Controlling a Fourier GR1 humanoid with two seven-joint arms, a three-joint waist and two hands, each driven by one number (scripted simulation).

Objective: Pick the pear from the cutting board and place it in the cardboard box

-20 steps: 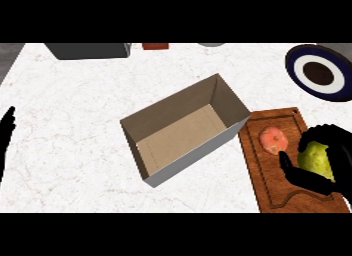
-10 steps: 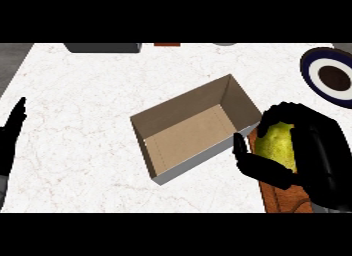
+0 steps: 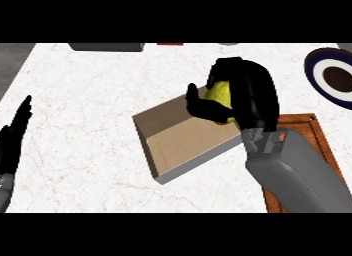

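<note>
Yellow pear (image 3: 220,96) over unlabelled cardboard box (image 3: 180,137)

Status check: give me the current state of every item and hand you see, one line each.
Yellow-green pear: held in the right hand, off the board, over the box.
Open cardboard box: upright; visible part of the inside holds nothing.
Wooden cutting board: flat on the counter, partly hidden by the forearm.
Right hand: curled round the pear.
Left hand: open, resting at the left edge.
</note>
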